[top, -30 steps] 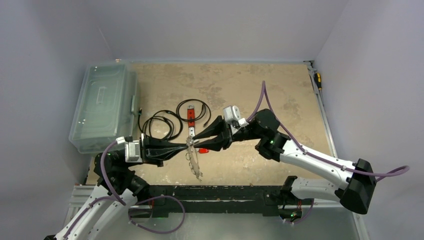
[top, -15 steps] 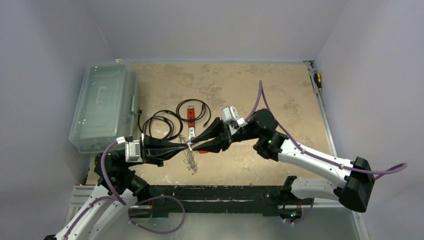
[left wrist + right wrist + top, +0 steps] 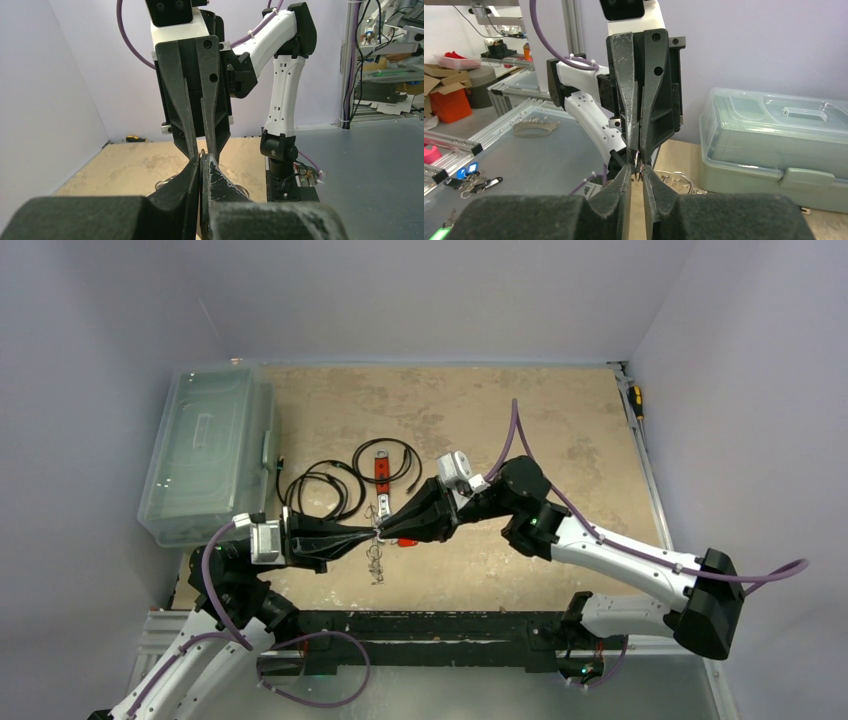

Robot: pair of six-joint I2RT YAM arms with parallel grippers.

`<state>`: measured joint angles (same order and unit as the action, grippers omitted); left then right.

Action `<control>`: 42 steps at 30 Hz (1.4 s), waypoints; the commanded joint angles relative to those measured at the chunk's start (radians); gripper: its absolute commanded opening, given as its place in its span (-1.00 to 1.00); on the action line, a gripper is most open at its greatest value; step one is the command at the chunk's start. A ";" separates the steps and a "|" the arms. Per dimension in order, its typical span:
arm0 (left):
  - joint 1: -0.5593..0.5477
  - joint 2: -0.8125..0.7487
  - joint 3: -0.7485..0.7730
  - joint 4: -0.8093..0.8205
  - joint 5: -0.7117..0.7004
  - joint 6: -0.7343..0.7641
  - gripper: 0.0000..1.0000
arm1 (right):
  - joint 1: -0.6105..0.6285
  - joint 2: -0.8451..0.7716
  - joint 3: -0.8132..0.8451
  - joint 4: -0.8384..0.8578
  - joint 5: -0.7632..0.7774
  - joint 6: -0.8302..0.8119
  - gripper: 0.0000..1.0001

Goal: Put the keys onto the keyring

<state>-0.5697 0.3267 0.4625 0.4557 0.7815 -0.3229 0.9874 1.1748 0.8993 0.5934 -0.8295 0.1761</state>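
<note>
My two grippers meet tip to tip above the middle of the table. The left gripper (image 3: 372, 532) (image 3: 201, 159) is shut on a thin silvery wire ring, the keyring (image 3: 637, 162), which pokes out past its fingertips (image 3: 630, 145). A silvery bunch of wire loops dangles below the tips. The right gripper (image 3: 385, 530) (image 3: 637, 172) has narrowed to a slit around the same ring. A thin gap still shows beside the wire. More silvery loops (image 3: 676, 179) show behind its right finger.
A clear plastic lidded box (image 3: 208, 450) stands at the left edge. Black coiled cables (image 3: 322, 488) and a red-and-silver item (image 3: 381, 468) lie behind the grippers. A silvery tool (image 3: 383, 508) and a red piece (image 3: 406, 541) lie close by. A screwdriver (image 3: 634, 400) rests at the far right.
The right gripper has shifted a little at the left gripper's tips and its jaws have narrowed from wide open. The hanging bunch has swung in and hangs shorter.
</note>
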 commanded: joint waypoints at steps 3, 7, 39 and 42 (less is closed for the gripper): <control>0.005 0.002 0.004 0.046 -0.015 -0.009 -1.00 | 0.007 0.012 0.041 0.029 0.018 0.004 -0.67; 0.005 -0.004 0.004 0.040 -0.023 -0.005 -1.00 | 0.007 0.013 0.038 0.025 0.027 -0.002 -0.57; -0.036 0.051 0.199 -0.525 -0.082 0.293 -0.06 | 0.007 -0.075 0.314 -0.905 0.285 -0.459 -1.00; -0.061 0.088 0.199 -0.535 -0.123 0.317 -0.07 | 0.007 -0.075 0.348 -0.982 0.290 -0.480 -1.00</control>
<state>-0.6033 0.3645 0.6273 0.0002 0.7006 -0.0715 0.9901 1.1252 1.1660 -0.2493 -0.5785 -0.2333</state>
